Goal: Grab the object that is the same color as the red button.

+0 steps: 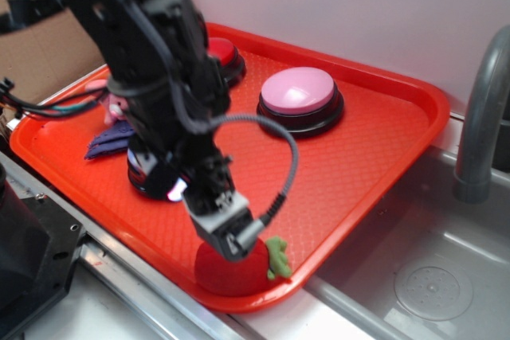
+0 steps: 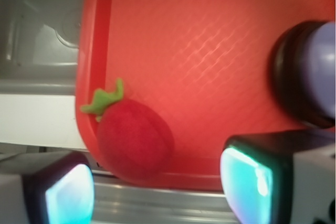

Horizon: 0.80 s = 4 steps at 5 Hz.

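Two fingers (image 2: 63,192) spread wide, gripper (image 2: 157,190) poised over strawberry (image 2: 135,139), not gripping. Strawberry in near tray (image 2: 210,66) corner against rim, well apart from red button (image 1: 221,52).

Hidden and cut off
Arm (image 1: 159,77) covers most of the red button (image 1: 221,52), lavender button (image 2: 315,72) and pink bunny (image 1: 111,105); strawberry (image 1: 231,264) blurred

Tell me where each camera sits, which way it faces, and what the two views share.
Exterior: off the tray's near side, angled down; shows the arm and gripper.
Wrist: on the gripper, looking down; both fingertips show, spread apart.
Shared: the plush strawberry at the tray's edge, and the lavender-blue button, mostly hidden in the exterior view.
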### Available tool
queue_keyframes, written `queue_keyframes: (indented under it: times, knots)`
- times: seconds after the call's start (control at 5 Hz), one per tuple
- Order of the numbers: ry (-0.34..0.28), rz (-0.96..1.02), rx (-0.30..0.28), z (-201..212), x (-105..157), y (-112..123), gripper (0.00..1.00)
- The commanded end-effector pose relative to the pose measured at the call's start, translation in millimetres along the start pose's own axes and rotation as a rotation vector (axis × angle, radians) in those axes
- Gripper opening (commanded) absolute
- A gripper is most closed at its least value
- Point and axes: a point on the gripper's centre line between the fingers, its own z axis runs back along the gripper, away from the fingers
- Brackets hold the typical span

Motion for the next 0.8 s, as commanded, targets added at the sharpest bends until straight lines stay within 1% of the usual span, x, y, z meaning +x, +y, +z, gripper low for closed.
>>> queue_keyframes:
  times: [0.0, 0.2, 0.4, 0.6]
  knots:
    - [0.029, -0.038, 0.002, -25.7, -2.6, -12.4, 1.0]
    - [0.039, -0.027, 0.044, -34.4, -3.7, -13.2, 1.0]
    - [0.042, 0.01, 0.074, -38.4, -5.6, -10.9, 1.0]
    - [0.03, 0.036, 0.079, -37.3, -8.2, -7.7, 0.0]
